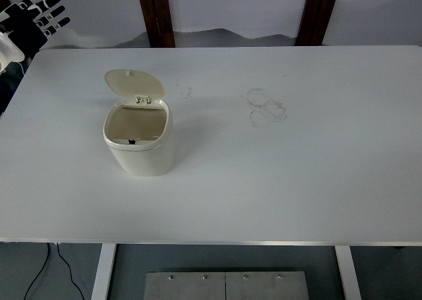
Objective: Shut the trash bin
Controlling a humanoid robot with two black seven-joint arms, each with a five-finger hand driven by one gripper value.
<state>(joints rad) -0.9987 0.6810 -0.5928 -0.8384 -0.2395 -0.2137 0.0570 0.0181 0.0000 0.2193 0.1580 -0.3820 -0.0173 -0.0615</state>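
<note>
Trash bin (138, 142) sat left of centre on white table (297, 181), lid (134, 84) tipped up and back, so nothing closed yet. Left hand (33, 20) was up at far-left corner, fingers spread, empty, well apart from bin. Approach stage, I'd say. Next move probably needed hand over lid, pushing it forward and down.

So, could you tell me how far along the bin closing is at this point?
Nothing is done yet: the trash bin stands on the table with its lid tipped up at the back hinge. In hand: the left hand is raised at the far left corner, fingers spread, well clear of the bin. Left: reaching the lid and pushing it down shut.
</note>
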